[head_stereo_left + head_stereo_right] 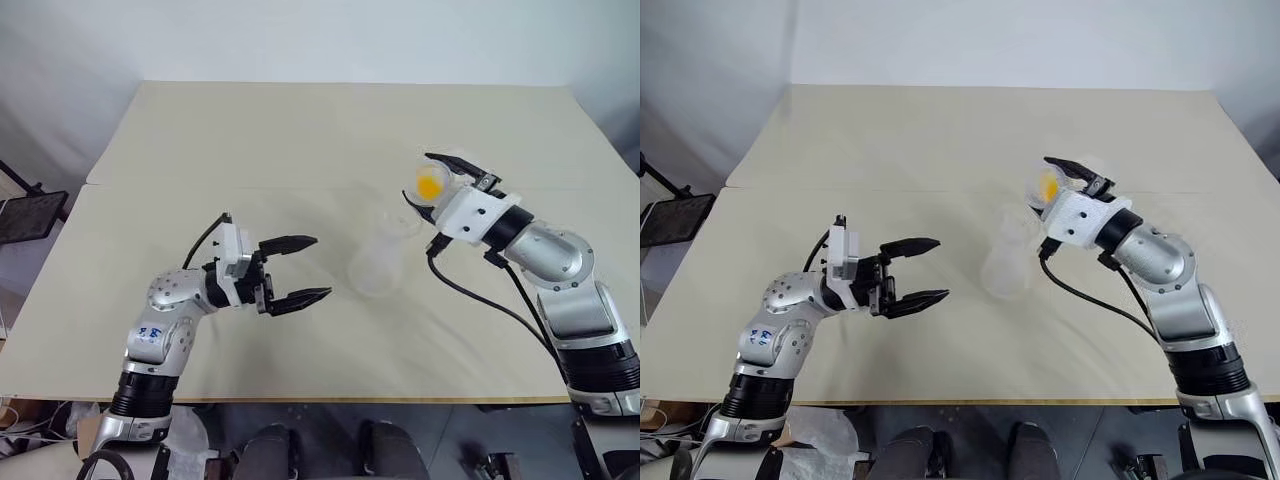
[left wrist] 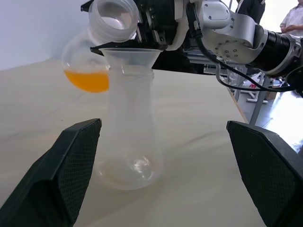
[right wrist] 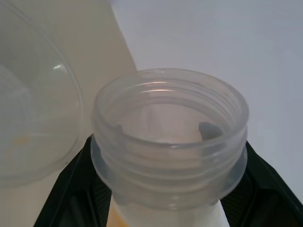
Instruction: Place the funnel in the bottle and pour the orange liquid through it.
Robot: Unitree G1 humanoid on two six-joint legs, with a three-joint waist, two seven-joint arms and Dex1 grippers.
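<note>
We tip flask point(image 2: 102, 45) in clenched right gripper point(image 1: 440, 190) | mouth just above funnel point(image 2: 129, 57) | left gripper point(image 1: 300, 270) released beside bottle point(image 2: 129, 137)

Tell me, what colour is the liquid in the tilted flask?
Orange liquid sits in the flask; the left wrist view shows it best.

- The bottle point(image 2: 129, 127) looked like clear, faintly frosted plastic with a smooth, glossy base.
- The funnel point(image 2: 129, 57) was thin translucent plastic.
- The flask point(image 3: 170, 142) was clear plastic with moulded screw threads.
- The orange liquid point(image 2: 87, 80) looked translucent.
- The table point(image 1: 250, 140) was matt beige.
- The left gripper point(image 2: 165, 184) had matt black, finely textured fingers point(image 2: 71, 165).
</note>
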